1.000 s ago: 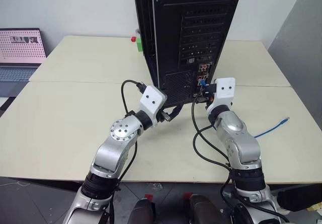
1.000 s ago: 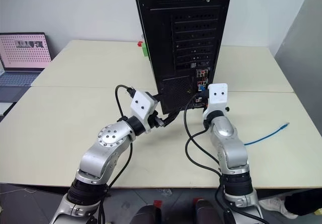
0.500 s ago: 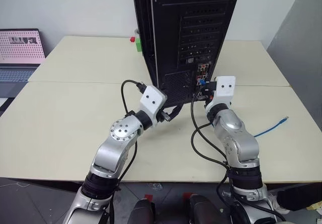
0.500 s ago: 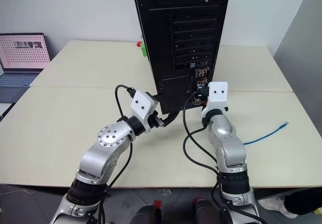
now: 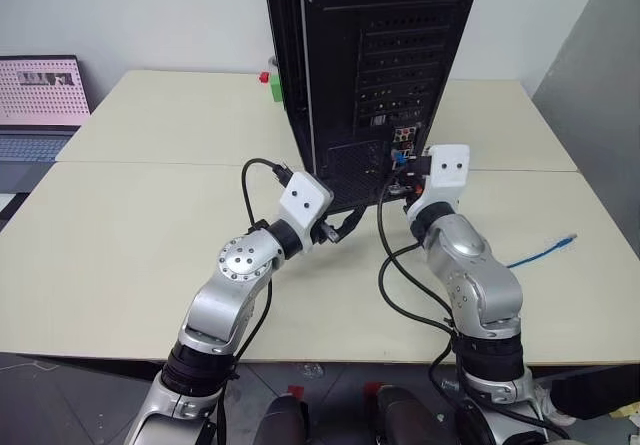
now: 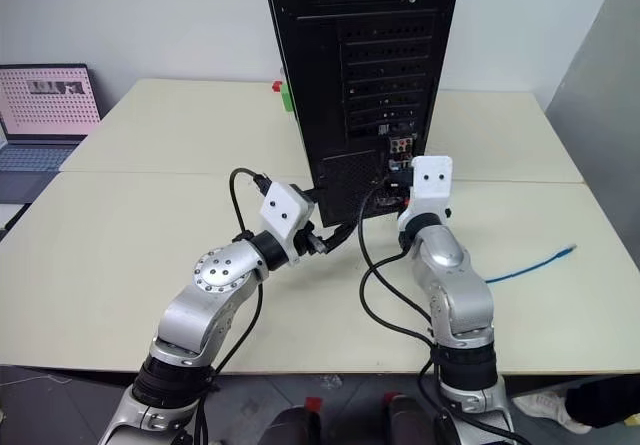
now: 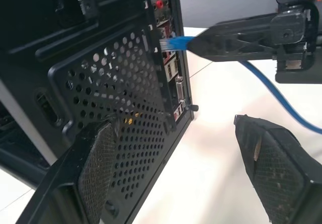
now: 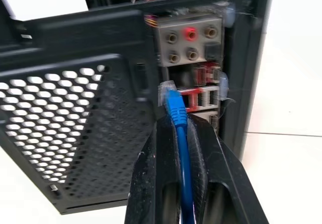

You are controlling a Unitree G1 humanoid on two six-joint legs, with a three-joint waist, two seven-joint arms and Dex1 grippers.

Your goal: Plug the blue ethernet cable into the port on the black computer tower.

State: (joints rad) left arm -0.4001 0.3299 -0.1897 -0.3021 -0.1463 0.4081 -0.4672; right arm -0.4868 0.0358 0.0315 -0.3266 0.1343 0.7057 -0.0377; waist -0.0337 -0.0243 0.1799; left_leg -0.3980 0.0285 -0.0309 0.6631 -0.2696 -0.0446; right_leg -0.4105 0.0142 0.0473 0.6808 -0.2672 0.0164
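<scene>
Blue ethernet cable (image 8: 177, 114): your right gripper (image 8: 176, 126) has it pinched just behind the clear plug, both fingers pressed flat against the cord. The plug tip sits right at the rear connector strip of the black computer tower (image 5: 370, 65), beside the red sockets and below the audio jacks. Can't tell from either wrist view whether it's touching the port (image 8: 201, 99) or just short of it. The rest of the cord runs back under your right arm and out across the table (image 5: 130, 245); its free end (image 5: 569, 237) lies on the table well off to your right.

Your left gripper (image 7: 176, 178) is spread wide and holding nothing. One finger (image 7: 98, 168) is in front of the tower's mesh vent (image 7: 121, 113) at the lower corner; the other hangs clear over the table.

Tower stands upright mid-table, rear panel toward you. A laptop (image 5: 40, 105) sits at the far left, screen lit.
</scene>
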